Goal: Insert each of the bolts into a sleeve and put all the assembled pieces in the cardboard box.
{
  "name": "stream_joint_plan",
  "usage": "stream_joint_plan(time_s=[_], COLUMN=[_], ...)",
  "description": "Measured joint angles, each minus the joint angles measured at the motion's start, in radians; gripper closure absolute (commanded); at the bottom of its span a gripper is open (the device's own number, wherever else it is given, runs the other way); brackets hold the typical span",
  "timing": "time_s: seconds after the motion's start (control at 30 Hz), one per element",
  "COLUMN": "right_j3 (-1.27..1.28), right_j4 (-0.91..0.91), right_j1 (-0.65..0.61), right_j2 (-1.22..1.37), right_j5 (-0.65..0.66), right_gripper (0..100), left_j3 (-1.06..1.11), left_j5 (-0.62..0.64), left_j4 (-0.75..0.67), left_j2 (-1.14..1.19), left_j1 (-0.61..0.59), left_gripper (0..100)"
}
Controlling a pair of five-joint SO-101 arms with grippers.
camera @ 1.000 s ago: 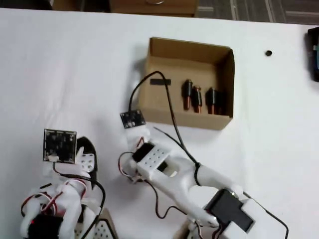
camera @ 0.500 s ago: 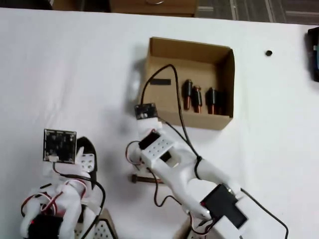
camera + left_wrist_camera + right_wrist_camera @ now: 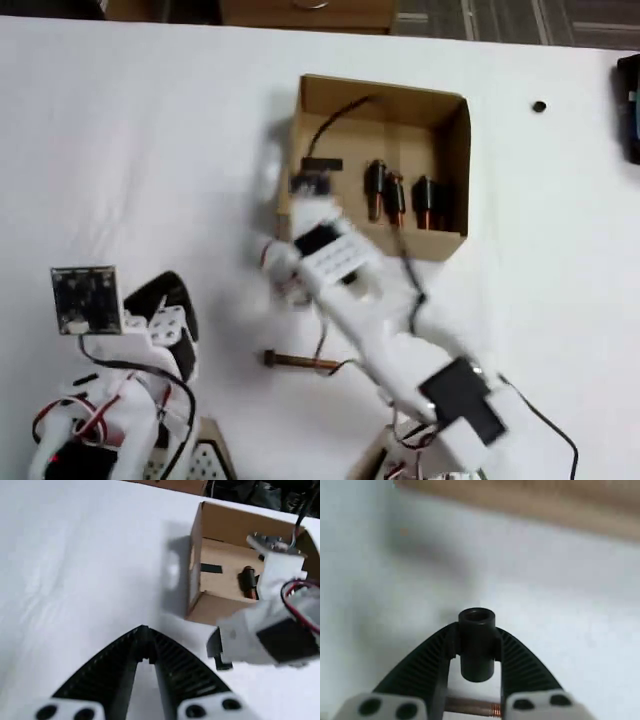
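**A:** Entry one, the right tool?

**B:** Right tool [image 3: 476, 630]: clenched on one black sleeve [image 3: 477, 642]. The sleeve is upright with its bore open at the top. It is held above the white worktop [image 3: 570, 605], near the wall of the cardboard box [image 3: 520, 495].

**A:** Left tool?

**B:** Left tool [image 3: 145, 636]: fingers closed tip to tip with nothing between them. It sits over bare worktop, apart from the box.

**A:** Box contents?

**B:** Three assembled pieces [image 3: 396, 200], lying side by side on the right half of the floor. One black strip [image 3: 322, 164] lies on the floor to their left. The right arm [image 3: 400, 350] overlaps the box's near-left corner.

**A:** Loose stock?

**B:** One bolt [image 3: 295, 359], copper-coloured, lying flat on the worktop. It is partly under the right arm and well apart from the box. One small dark object [image 3: 539, 105] sits on the worktop past the box's right side.
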Motion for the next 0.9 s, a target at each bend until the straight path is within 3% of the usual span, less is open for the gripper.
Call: stream_joint_plan(time_s=[0.23,0.4,0.67,0.9], right_j3=[-0.115,-0.124,-0.124,-0.124], right_j4=[0.018,0.02,0.018,0.002], right_j1=[0.209,0.325,0.526,0.586], right_j2=[-0.141,-0.226,-0.338,-0.37], right_j5=[0.048,0.066,0.069,0.069], right_gripper=[97.8,97.8,97.8,97.8], left_j3=[-0.315,-0.563,-0.865,-0.864], left_j5=[0.321,0.497,0.629,0.683], left_j4=[0.008,0.112,0.282,0.31], left_j2=[0.365,0.701,1.019,1.097], left_j1=[0.264,0.463,0.537,0.555], left_gripper=[98,98,98,98])
